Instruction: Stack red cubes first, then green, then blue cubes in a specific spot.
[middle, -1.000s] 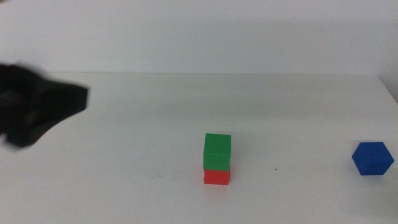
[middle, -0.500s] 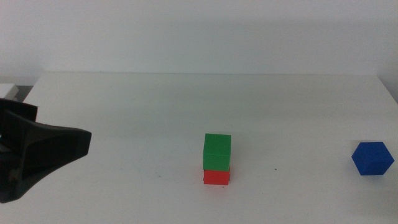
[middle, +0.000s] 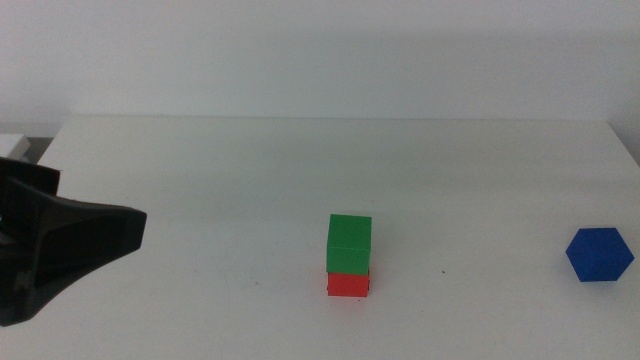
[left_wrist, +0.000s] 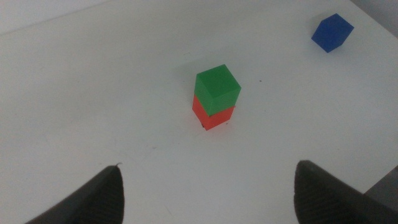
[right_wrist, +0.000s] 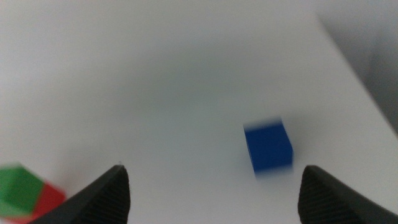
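The green cube (middle: 349, 243) sits on top of the red cube (middle: 348, 284) near the table's middle front; the stack also shows in the left wrist view, green cube (left_wrist: 217, 89) over red cube (left_wrist: 212, 116). The blue cube (middle: 599, 255) lies alone at the far right, also in the left wrist view (left_wrist: 332, 32) and blurred in the right wrist view (right_wrist: 268, 147). My left gripper (middle: 60, 250) hangs at the left edge, open and empty, well away from the stack. My right gripper (right_wrist: 211, 193) is out of the middle view; its jaws stand wide apart and empty, short of the blue cube.
The white table (middle: 220, 190) has its far edge against a pale wall and its right edge just beyond the blue cube. A small pale object (middle: 14, 146) sits off the table's left corner.
My left gripper has moved toward the front at the left edge over the first half second, then held still. The cubes have not moved.
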